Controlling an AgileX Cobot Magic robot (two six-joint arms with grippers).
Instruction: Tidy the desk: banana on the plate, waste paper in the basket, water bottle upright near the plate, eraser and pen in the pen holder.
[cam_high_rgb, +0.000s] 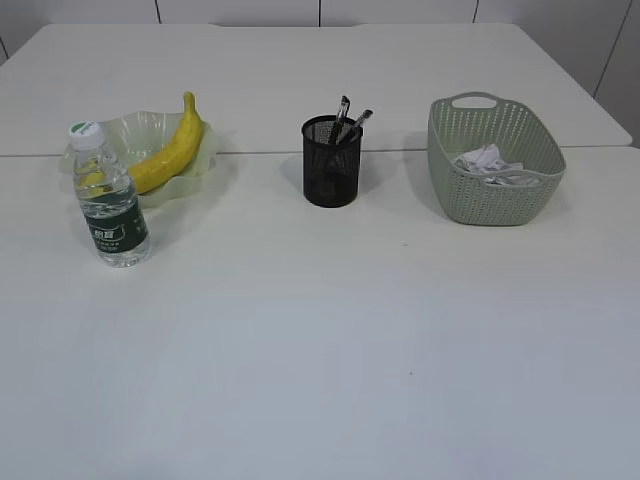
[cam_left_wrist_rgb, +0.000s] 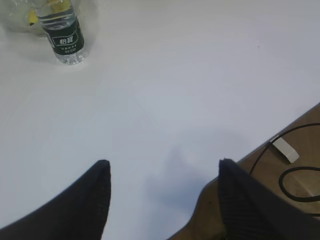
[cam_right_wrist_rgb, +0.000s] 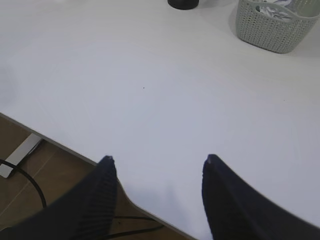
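Both claws, left claw (cam_left_wrist_rgb: 164, 167) and right claw (cam_right_wrist_rgb: 158, 162), hover spread above table (cam_high_rgb: 330, 330).

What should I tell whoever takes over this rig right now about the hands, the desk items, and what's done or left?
Left hand and right hand: both open, empty, hanging at the near table edge.
Banana lies on the plate; water bottle stands upright beside it.
Waste paper is in the basket.
Pens stand in the pen holder; eraser not visible, so check inside.
Otherwise nothing appears left.
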